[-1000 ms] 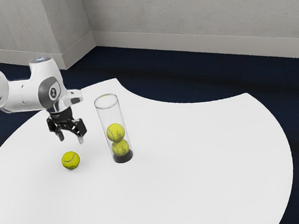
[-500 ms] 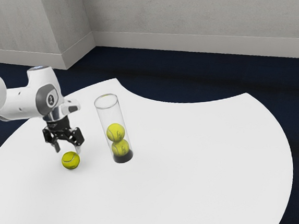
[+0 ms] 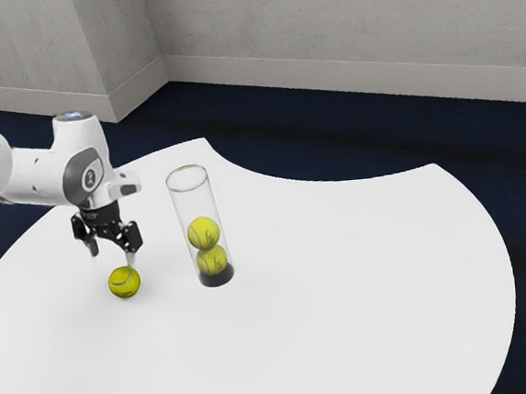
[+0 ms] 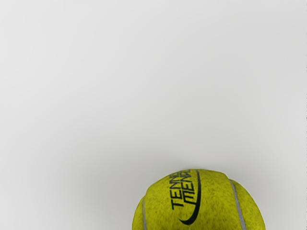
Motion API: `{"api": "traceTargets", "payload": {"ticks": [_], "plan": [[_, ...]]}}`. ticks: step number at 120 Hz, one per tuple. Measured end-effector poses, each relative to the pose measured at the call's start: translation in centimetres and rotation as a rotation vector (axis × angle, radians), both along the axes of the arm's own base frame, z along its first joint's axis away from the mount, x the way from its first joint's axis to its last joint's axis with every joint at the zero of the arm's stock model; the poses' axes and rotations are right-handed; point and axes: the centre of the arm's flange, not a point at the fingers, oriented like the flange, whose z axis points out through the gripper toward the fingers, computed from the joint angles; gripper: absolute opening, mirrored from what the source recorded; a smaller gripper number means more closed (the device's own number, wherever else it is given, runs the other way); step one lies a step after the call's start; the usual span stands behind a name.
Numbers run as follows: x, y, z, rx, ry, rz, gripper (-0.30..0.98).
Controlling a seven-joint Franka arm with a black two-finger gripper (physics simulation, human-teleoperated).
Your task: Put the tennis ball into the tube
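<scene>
The loose tennis ball (image 3: 124,282) lies on the white table (image 3: 347,319), toward the rounded edge at the exterior view's left, outside the tube and apart from it. The black two-finger gripper (image 3: 112,256) hangs just above the ball, its jaws spread and nothing pinched between them. The ball is not yet grasped, so by my reckoning the task is at its approach: lowering around the ball, closing, lifting, carrying and dropping it in are all left to do.

The clear tube (image 3: 191,199) stands on its dark base (image 3: 216,276), between the loose ball and the table's scooped edge, on the side of that edge's nearer corner (image 3: 206,140). Inside are two tennis balls, the upper one (image 3: 203,233) resting on the lower one (image 3: 211,260). The upper part of the tube is empty, with an open rim (image 3: 187,167) (room enough for a third ball, I judge). That rim is narrow, so the ball probably needs careful centring above it, and a bump could tip the tube.
</scene>
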Motion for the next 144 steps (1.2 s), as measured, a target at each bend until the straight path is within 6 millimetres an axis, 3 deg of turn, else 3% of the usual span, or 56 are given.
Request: {"api": "traceTargets", "payload": {"ticks": [24, 40, 72, 88, 128, 144], "plan": [[1.2, -2.5, 1.5, 0.003, -0.043, -0.031, 0.69], [-0.7, -3.1, 1.8, -0.018, -0.032, -0.009, 0.69], [-3.0, -4.4, 0.2, -0.036, 0.005, 0.025, 0.69], [-3.8, -4.0, -0.7, -0.035, 0.008, 0.052, 0.69], [-3.7, -2.9, -1.0, -0.032, -0.026, 0.095, 0.69], [-3.7, -2.6, -2.1, -0.038, -0.021, 0.113, 0.69]]}}
